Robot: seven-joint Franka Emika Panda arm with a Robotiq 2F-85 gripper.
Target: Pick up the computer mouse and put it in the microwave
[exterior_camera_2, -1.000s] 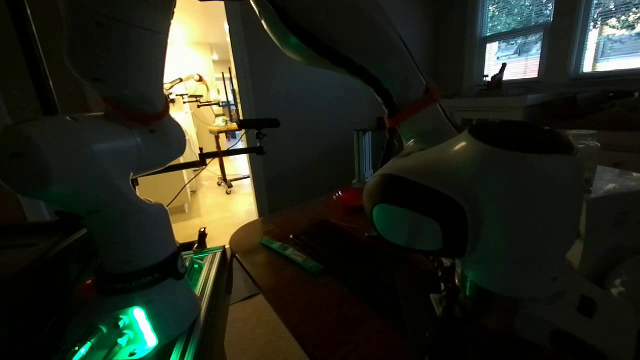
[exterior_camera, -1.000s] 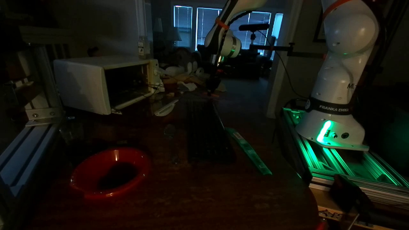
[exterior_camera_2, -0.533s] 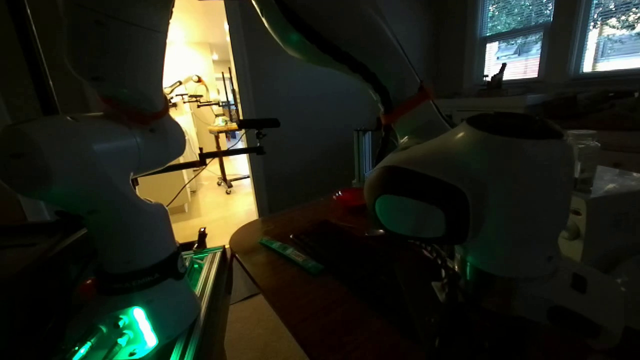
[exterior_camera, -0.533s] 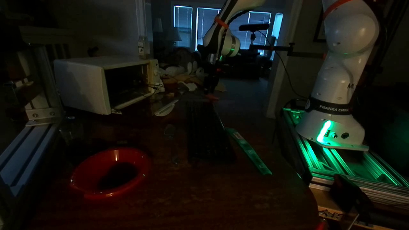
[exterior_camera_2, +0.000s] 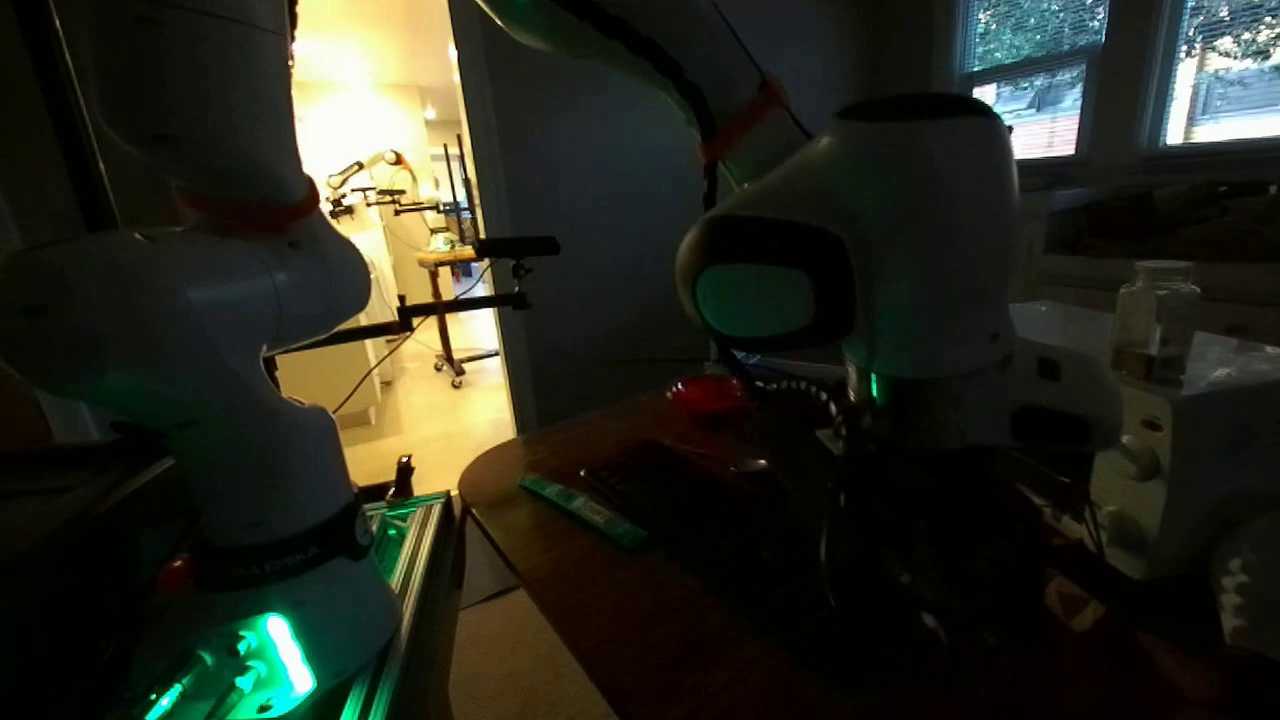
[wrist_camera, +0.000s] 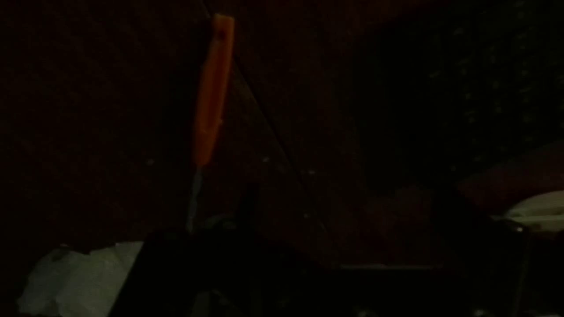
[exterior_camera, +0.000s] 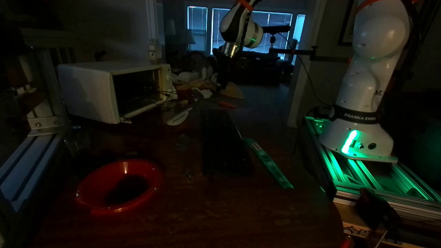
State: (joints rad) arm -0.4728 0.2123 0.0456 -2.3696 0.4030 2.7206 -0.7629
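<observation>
The white boxy microwave (exterior_camera: 86, 91) stands at the back of the table in an exterior view, its front a dark opening. Part of the microwave (exterior_camera_2: 1190, 450) shows behind the arm from another side. The computer mouse cannot be made out in this dim light; a dark patch fills part of the red bowl (exterior_camera: 151, 172), and I cannot tell what it is. My gripper (wrist_camera: 346, 198) hangs above the table's far end, its dark fingers (wrist_camera: 249, 202) wide apart with bare table seen between them. An orange-handled tool (wrist_camera: 213, 97) lies on the table to one side.
A black keyboard (exterior_camera: 225, 144) lies mid-table beside a green strip (exterior_camera: 268, 163). A white object (exterior_camera: 179, 116) lies between keyboard and microwave. Crumpled white material (wrist_camera: 79, 279) sits near the gripper. A glass jar (exterior_camera_2: 1155, 320) stands on the microwave.
The arm has risen, lifting the gripper up and away from the tabletop. The orange-handled tool, earlier right at the gripper's tip, now lies on the table apart from it.
</observation>
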